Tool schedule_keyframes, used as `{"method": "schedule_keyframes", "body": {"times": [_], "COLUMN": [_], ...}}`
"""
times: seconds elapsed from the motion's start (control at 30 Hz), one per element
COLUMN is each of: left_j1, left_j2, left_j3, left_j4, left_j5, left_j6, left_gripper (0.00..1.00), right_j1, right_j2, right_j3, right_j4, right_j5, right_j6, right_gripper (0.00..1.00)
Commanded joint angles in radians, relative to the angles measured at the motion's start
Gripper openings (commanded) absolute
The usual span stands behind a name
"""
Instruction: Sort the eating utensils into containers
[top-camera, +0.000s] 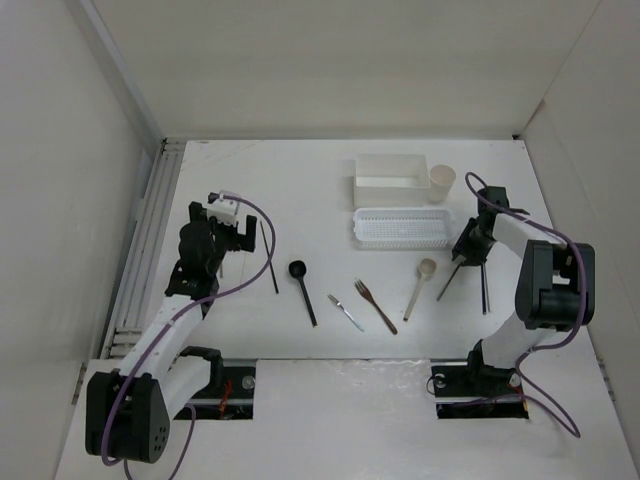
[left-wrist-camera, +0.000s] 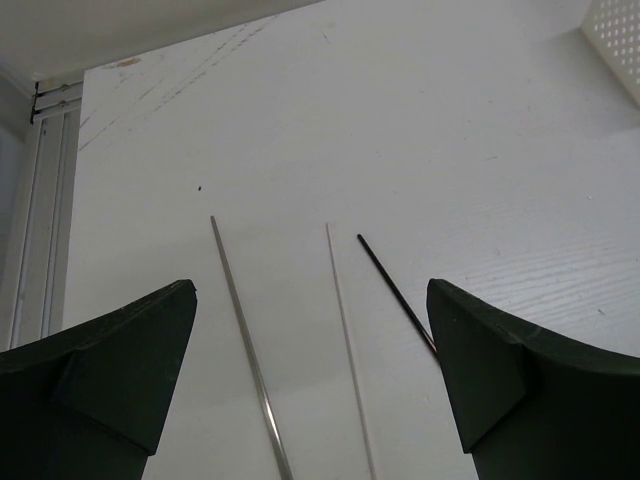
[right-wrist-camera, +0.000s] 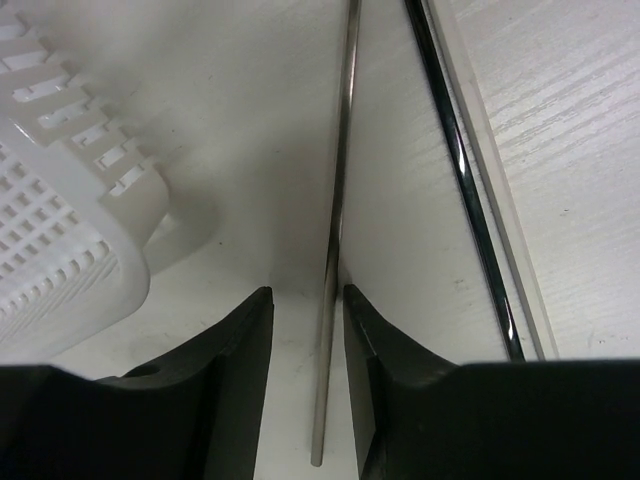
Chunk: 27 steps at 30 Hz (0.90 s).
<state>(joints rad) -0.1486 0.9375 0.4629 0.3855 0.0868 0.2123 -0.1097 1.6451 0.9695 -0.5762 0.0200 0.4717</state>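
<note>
The right pincer (right-wrist-camera: 308, 295) stands only a little apart, low over the counter (top-camera: 300, 180). 1 grey chopstick (right-wrist-camera: 336, 200) lies between its fingers, and a gap shows on the left of the stick, so it is not clamped. A dark chopstick (right-wrist-camera: 460, 170) lies just beside, and the mesh basket (right-wrist-camera: 60, 230) is near on the other side. The left pincer (left-wrist-camera: 310, 295) is wide apart and holds nothing; a black chopstick (left-wrist-camera: 395, 290) lies by its right finger. The black spoon (top-camera: 305, 295), silver fork (top-camera: 346, 312), brown fork (top-camera: 376, 307) and beige spoon (top-camera: 418, 290) lie on the counter between the 2 arms.
</note>
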Motion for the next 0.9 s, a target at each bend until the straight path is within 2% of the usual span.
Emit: {"method": "schedule_keyframes", "body": {"times": [0.0, 0.17, 0.2, 0.3, 0.43, 0.7, 0.87], "left_j1": [0.001, 0.001, 0.001, 0.001, 0.001, 0.001, 0.001], "left_j2": [-0.023, -0.023, -0.032, -0.032, -0.032, -0.032, -0.023], "left_j3": [-0.024, -0.024, -0.024, -0.033, -0.033, -0.033, -0.024], "left_j4": [0.079, 0.079, 0.079, 0.089, 0.098, 0.098, 0.098], "left_j5": [-0.010, -0.022, -0.022, -0.042, -0.042, -0.042, -0.033], "left_j6": [-0.013, -0.013, -0.013, -0.013, -0.004, -0.004, -0.004], "left_gripper": [1.00, 1.00, 1.00, 1.00, 1.00, 1.00, 1.00], "right_j1": [0.004, -0.018, -0.018, -0.042, -0.051, -0.051, -0.051], "right_j2": [0.040, 0.058, 0.045, 0.036, 0.036, -0.177, -0.199], "right_j3": [-0.002, 0.012, 0.000, -0.012, -0.023, 0.037, 0.071], "right_j4": [-0.016, -0.028, -0.028, -0.028, -0.028, -0.060, -0.060], "right_j5": [0.037, 0.023, 0.023, 0.037, 0.047, 0.164, 0.176], "right_j6": [0.021, 0.021, 0.031, 0.031, 0.012, 0.011, 0.012], "right_gripper": [0.39, 0.22, 0.12, 0.00, 0.00, 0.00, 0.00]}}
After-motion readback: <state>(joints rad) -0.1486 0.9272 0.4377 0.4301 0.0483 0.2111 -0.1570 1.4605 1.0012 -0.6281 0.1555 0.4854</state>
